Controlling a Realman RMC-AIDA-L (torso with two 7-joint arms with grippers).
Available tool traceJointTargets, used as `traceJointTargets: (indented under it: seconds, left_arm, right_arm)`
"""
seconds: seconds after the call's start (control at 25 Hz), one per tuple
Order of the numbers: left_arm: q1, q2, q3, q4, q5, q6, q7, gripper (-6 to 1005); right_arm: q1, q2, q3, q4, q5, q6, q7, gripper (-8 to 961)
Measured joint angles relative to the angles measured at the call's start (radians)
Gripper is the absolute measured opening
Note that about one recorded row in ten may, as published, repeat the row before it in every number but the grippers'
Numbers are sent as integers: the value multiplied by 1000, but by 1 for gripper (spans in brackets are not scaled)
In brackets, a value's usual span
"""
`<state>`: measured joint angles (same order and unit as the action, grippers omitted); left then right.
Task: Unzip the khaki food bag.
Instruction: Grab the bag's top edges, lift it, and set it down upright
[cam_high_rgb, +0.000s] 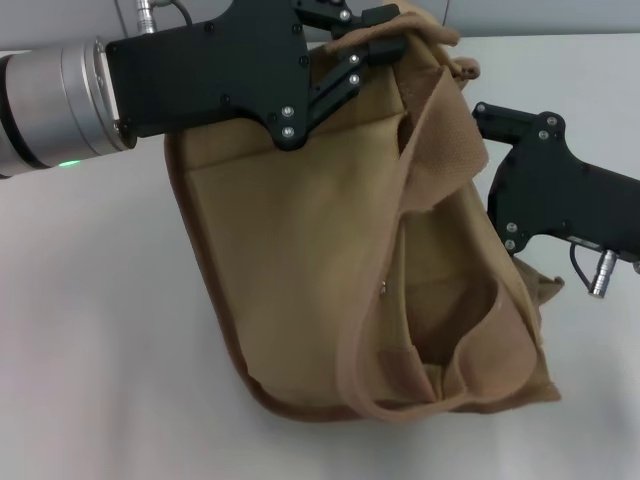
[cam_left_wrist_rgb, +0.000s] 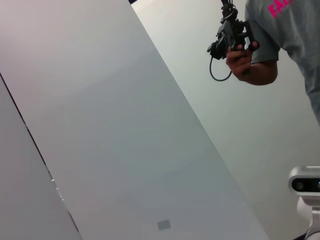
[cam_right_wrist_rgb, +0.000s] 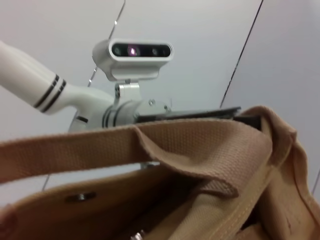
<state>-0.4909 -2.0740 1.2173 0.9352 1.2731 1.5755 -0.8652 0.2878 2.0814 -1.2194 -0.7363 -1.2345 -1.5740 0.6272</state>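
Observation:
The khaki food bag (cam_high_rgb: 300, 260) is tilted on the white table, its open top turned toward my right side. One webbing handle (cam_high_rgb: 450, 140) loops across it. My left gripper (cam_high_rgb: 375, 40) reaches in from the upper left and is shut on the bag's top edge, holding it up. My right gripper (cam_high_rgb: 482, 118) is at the bag's right side, its tip behind the handle. The right wrist view shows the bag's canvas and handle (cam_right_wrist_rgb: 210, 150) up close, with a metal snap (cam_right_wrist_rgb: 80, 196). I cannot make out the zipper pull.
The white table (cam_high_rgb: 90, 350) spreads to the left and front of the bag. The left wrist view shows only a pale wall, a person's hand on a control device (cam_left_wrist_rgb: 235, 40) and a camera (cam_left_wrist_rgb: 306, 185). My left arm's wrist camera (cam_right_wrist_rgb: 132, 50) shows behind the bag.

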Motion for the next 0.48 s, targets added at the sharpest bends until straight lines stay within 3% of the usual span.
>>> traceJointTargets:
  seconds: [0.48]
  left_arm:
    - [0,1,1,-1,0,-1,0,96]
  right_arm:
    - [-34,-4,102,-80,-101,-58,137,550]
